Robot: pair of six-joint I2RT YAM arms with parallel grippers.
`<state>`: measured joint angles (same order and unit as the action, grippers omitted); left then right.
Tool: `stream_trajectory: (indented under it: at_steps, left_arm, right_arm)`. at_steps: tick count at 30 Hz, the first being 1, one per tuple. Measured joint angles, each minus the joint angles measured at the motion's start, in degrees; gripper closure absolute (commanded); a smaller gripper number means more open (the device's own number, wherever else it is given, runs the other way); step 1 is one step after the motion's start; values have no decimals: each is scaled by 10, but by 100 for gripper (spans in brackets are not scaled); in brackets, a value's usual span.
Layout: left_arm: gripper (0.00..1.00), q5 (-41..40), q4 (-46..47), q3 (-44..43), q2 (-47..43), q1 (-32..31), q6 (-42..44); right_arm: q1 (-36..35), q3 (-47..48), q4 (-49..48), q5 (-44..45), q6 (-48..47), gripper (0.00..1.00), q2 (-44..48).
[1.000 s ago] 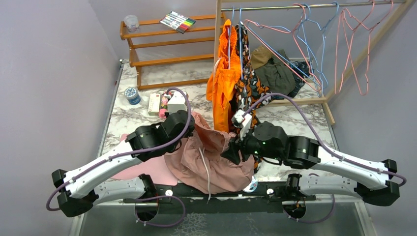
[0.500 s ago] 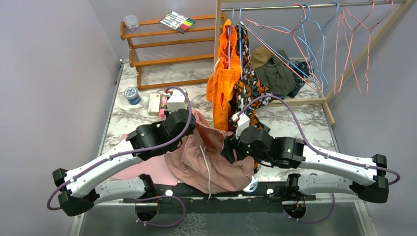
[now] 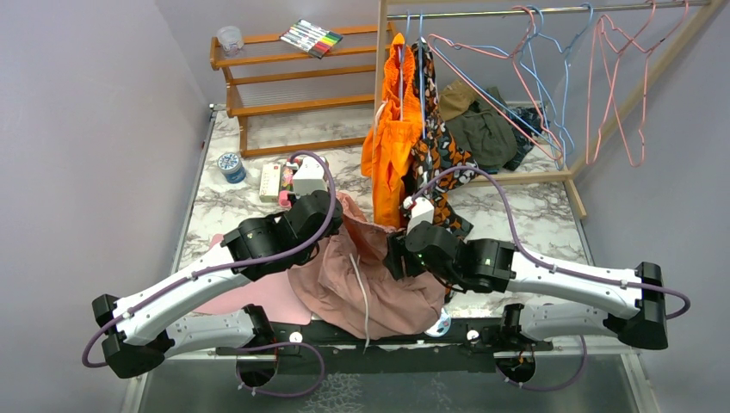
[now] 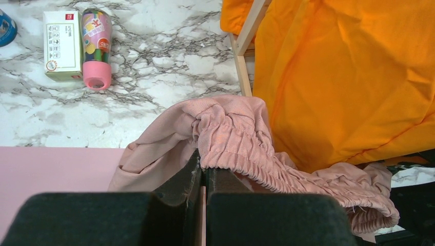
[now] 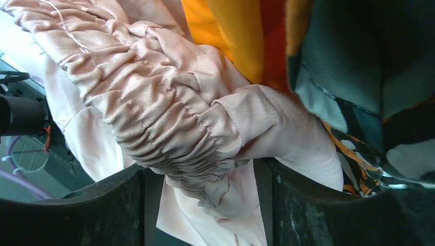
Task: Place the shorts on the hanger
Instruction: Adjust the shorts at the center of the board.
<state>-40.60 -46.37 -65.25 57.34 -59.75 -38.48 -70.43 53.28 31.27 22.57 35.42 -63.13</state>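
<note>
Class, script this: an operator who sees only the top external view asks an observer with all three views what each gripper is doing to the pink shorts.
Operator: On the left, is anything held? The arm blocks my view.
Observer: Yes. The left gripper is shut on the shorts, pinching the gathered waistband.
Operator: And on the right?
Observer: The right gripper is open. The waistband is bunched between its fingers, not pinched.

Soft, even light throughout; the right wrist close-up is slightly blurred.
</note>
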Motion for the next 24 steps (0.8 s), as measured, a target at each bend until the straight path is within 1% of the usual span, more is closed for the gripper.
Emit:
stream_trajectory:
  at_steps: [6,8,10,13,15,16,21,24]
  left_arm:
    - [100,0,0,0,-8,0,1]
    - [100,0,0,1,-18,0,1]
    - [100,-2,-2,1,-31,0,2]
    - [100,-12,-15,-3,-53,0,4]
    - [100,-21,-32,-19,-65,0,10]
    - [100,-25,-36,-31,-71,0,12]
    - [100,-41,-42,-88,-99,0,30]
    - [100,-45,-49,-129,-106,-1,46]
  right_arm:
    - [0,0,3,28,10,64,1]
    - [0,0,9,36,6,71,10]
    - [0,4,21,41,-4,76,26]
    - [0,30,39,46,-21,86,47]
    - [0,66,52,51,-38,95,65]
    - [0,66,52,51,-38,98,65]
    - [-1,117,48,48,-85,99,89]
    - [-1,142,14,-11,-132,99,92]
